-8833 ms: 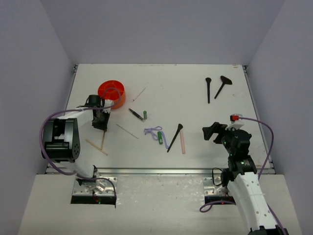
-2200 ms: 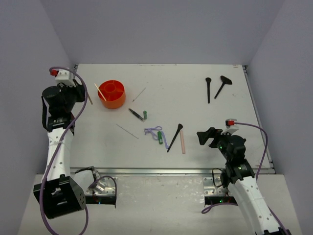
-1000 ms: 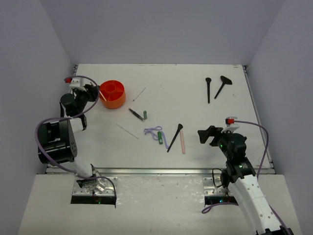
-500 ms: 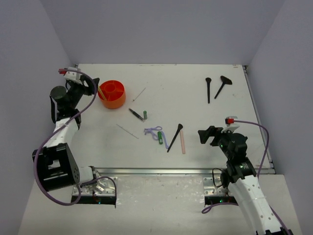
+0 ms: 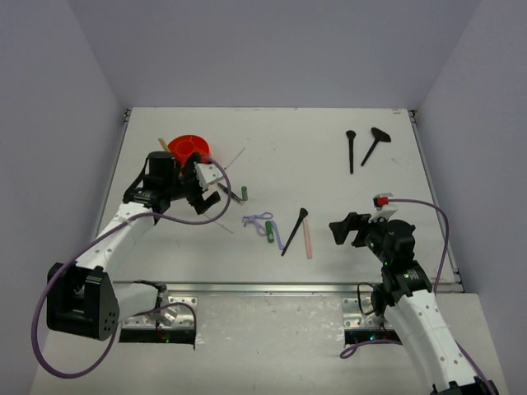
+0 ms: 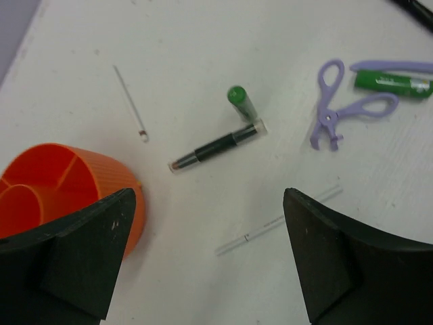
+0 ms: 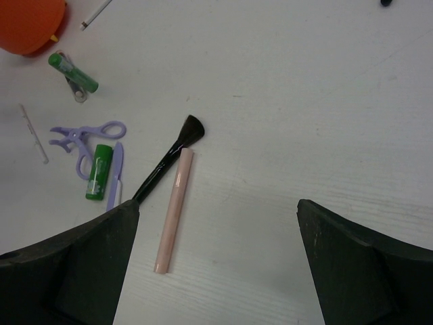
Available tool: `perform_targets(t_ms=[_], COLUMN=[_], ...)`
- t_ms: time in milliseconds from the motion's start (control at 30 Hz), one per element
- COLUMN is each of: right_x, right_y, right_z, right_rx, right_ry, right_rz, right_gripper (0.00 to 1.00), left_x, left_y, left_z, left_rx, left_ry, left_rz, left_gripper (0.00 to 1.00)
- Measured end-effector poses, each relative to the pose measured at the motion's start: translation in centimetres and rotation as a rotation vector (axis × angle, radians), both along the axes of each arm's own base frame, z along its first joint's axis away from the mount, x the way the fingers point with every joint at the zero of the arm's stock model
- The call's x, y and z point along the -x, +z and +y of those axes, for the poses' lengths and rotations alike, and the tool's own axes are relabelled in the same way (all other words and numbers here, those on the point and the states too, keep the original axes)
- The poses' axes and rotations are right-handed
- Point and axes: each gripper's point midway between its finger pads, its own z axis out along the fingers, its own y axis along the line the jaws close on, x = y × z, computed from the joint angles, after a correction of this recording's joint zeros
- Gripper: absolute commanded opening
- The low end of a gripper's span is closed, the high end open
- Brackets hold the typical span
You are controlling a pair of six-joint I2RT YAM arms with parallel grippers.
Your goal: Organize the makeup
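Left wrist: my left hand (image 6: 216,265) wide, empty, poised over dark pencil (image 6: 215,145) near orange tub (image 6: 62,181), likely next pick; right hand (image 7: 216,265) wide, hovers right of pink stick (image 7: 173,210).

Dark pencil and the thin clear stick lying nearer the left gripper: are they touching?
Apart. The left wrist view shows a strip of table between the dark pencil and the thin clear stick.

Looks like robot lab: plain white surface (image 5: 329,239), bare grey walls (image 5: 272,49) all round, robot arms bolted at edge.
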Motion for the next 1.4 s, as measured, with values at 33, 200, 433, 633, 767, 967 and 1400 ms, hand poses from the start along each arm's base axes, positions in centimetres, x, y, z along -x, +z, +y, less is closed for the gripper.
perform_targets(t_ms=[33, 200, 433, 633, 767, 967, 1400], right_x=[0.1, 0.3, 0.4, 0.6, 0.7, 0.8, 0.9], right_y=[-0.1, -0.1, 0.3, 0.3, 0.0, -0.4, 0.0], right_z=[0.1, 0.4, 0.5, 0.5, 0.5, 0.5, 0.4], right_rx=[-0.003, -0.009, -0.015, -0.015, -0.014, -0.012, -0.014], right_ry=[0.009, 0.025, 0.032, 0.031, 0.031, 0.031, 0.032], right_rz=[0.005, 0.008, -0.007, -0.014, -0.01, 0.004, -0.013], right_gripper=[0.99, 0.99, 0.99, 0.99, 0.99, 0.99, 0.99], left_x=[0.4, 1.8, 2.8, 1.9, 2.1, 2.1, 2.2], left_y=[-1.2, -7.8, -12.6, -13.1, -13.8, -15.2, -15.5], left_z=[-0.1, -0.4, 0.0, 0.4, 0.8, 1.0, 0.3], left_rx=[-0.044, -0.246, -0.366, -0.425, -0.457, -0.49, -0.514], left_ry=[-0.022, -0.114, -0.195, -0.232, -0.251, -0.264, -0.262], left_rz=[0.023, 0.168, 0.321, 0.312, 0.333, 0.366, 0.31], left_gripper=[0.95, 0.94, 0.87, 0.83, 0.83, 0.78, 0.28])
